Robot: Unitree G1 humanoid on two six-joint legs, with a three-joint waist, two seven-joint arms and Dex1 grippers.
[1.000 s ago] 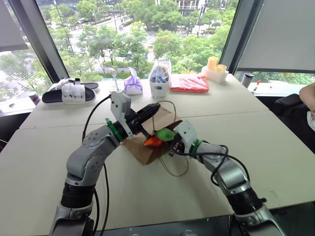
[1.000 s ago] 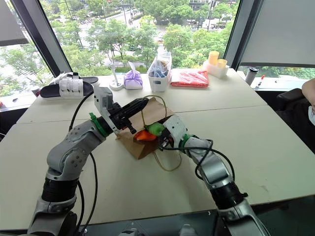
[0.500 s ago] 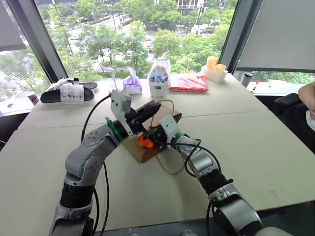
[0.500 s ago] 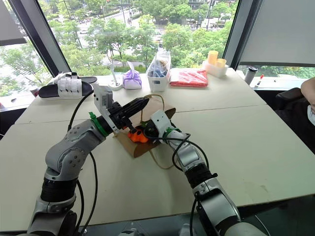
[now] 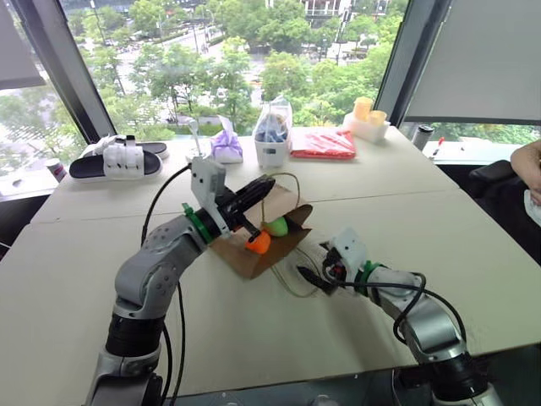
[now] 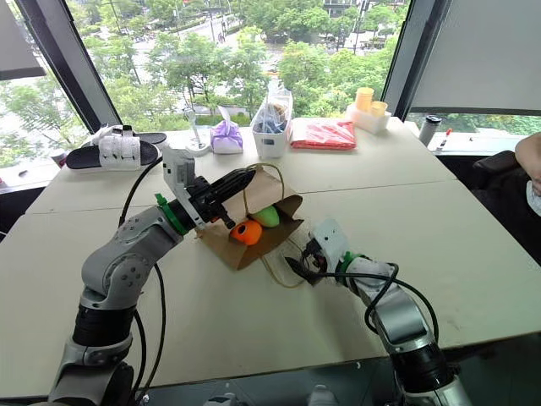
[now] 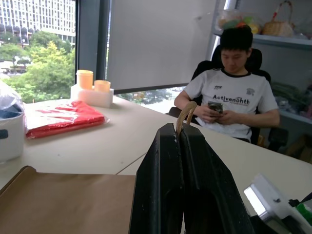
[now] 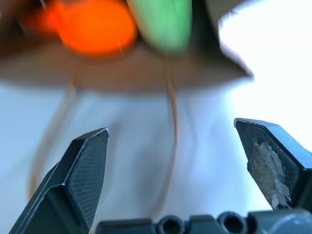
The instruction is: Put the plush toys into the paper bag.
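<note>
The brown paper bag (image 5: 243, 258) lies on its side on the table, mouth toward my right arm. The orange plush toy (image 5: 259, 242) and the green plush toy (image 5: 276, 227) sit together just inside the mouth; in the right wrist view they are the orange toy (image 8: 95, 27) and green toy (image 8: 163, 19). My left gripper (image 5: 254, 193) is raised over the bag, shut on the upper loop handle (image 7: 184, 113). My right gripper (image 5: 309, 276) hovers low over the table a short way in front of the mouth, open and holding nothing. The other handle (image 5: 289, 286) lies on the table beside it.
Along the far edge of the table stand a black-and-white slipper (image 5: 114, 161), a purple pouch (image 5: 227, 145), a clear bag of blue items (image 5: 273, 135), a red packet (image 5: 325, 144) and yellow cups (image 5: 369, 118). A person (image 7: 234, 97) sits at the table's right side.
My right gripper let go of the green toy at the bag's mouth, opened and drew back toward the near right. Both toys now rest in the mouth. The left gripper kept still.
</note>
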